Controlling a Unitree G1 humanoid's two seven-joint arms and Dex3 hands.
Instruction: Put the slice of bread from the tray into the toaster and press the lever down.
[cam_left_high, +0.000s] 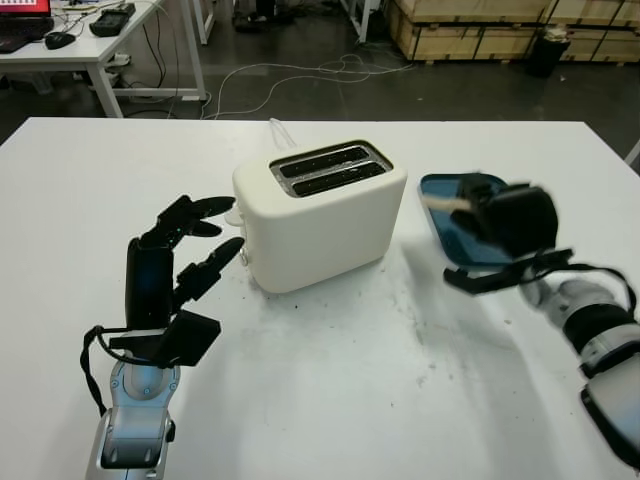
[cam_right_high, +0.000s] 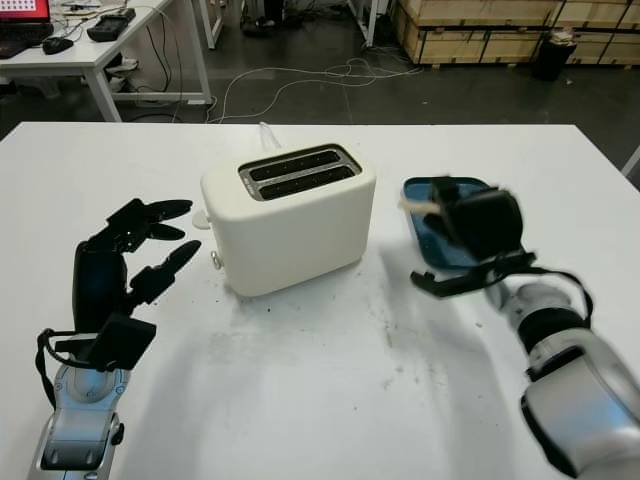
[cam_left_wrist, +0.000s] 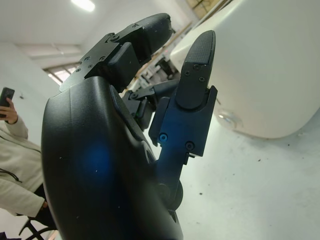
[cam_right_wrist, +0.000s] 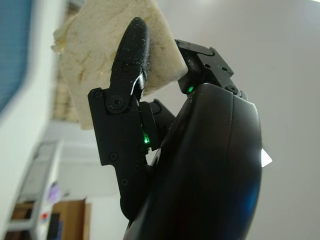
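From the head views, my left hand (cam_left_high: 185, 255) hangs over the white table (cam_left_high: 330, 400) just beside the end face of the cream, rounded plastic two-slot toaster (cam_left_high: 320, 215), holding nothing, its black fingers (cam_left_high: 205, 208) extended toward the toaster without touching it; the small round knob (cam_right_high: 215, 260) on that end face sits close ahead of my fingertips. On the other side of the toaster, my right hand (cam_right_high: 470, 222) is raised above the blue plastic tray (cam_right_high: 425, 225), which lies on the table near the toaster's far end, and a pale edge of the slice of white bread (cam_right_high: 418, 203) sticks out of my fingers on the toaster side. The toaster's two dark slots (cam_left_high: 328, 167) face upward, well apart from the bread. Beyond the table a grey floor with loose white cables (cam_left_high: 330, 72) and stacked wooden pallets (cam_left_high: 480, 25) shows, and a white desk (cam_left_high: 80, 45) stands off to one side. In the left wrist view, my fingers (cam_left_wrist: 197, 70) are stretched out and apart, nothing between them, with the toaster's smooth cream wall (cam_left_wrist: 270, 65) just past their tips and the little knob (cam_left_wrist: 227, 117) low on it near the tabletop; behind my hand's shell a person in a light jacket (cam_left_wrist: 15, 170) holds up a phone (cam_left_wrist: 6, 96). In the right wrist view, my fingers (cam_right_wrist: 131, 55) are pinching the slice of bread (cam_right_wrist: 95, 55), one finger pressed across its porous face and the others behind it, holding it clear of the blue tray (cam_right_wrist: 12, 50), which lies beyond the bread.
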